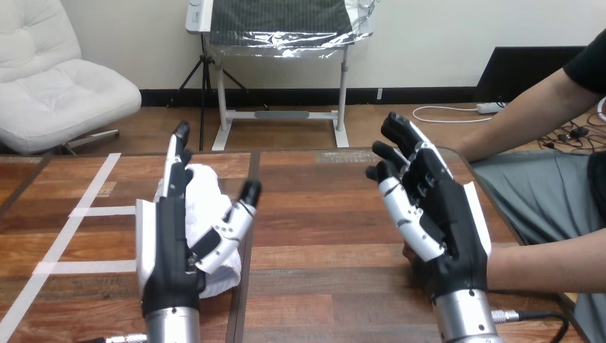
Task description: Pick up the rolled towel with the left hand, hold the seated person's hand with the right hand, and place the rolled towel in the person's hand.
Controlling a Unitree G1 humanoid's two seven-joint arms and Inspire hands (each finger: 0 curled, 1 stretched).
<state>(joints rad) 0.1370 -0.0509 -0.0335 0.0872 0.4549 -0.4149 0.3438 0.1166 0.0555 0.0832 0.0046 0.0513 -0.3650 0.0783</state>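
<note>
While rolled towel [206, 196] lies ungrasped, left robot hand [168, 250]: spread, flanking it for pickup.
Right robot hand [446, 221]: spread, beside person's hand [409, 251].

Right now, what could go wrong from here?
The left hand is open at the towel, not gripping it; closing could unroll it or let it slip. The right hand hides most of the person's hand, so its grasp may miss or pinch.
</note>
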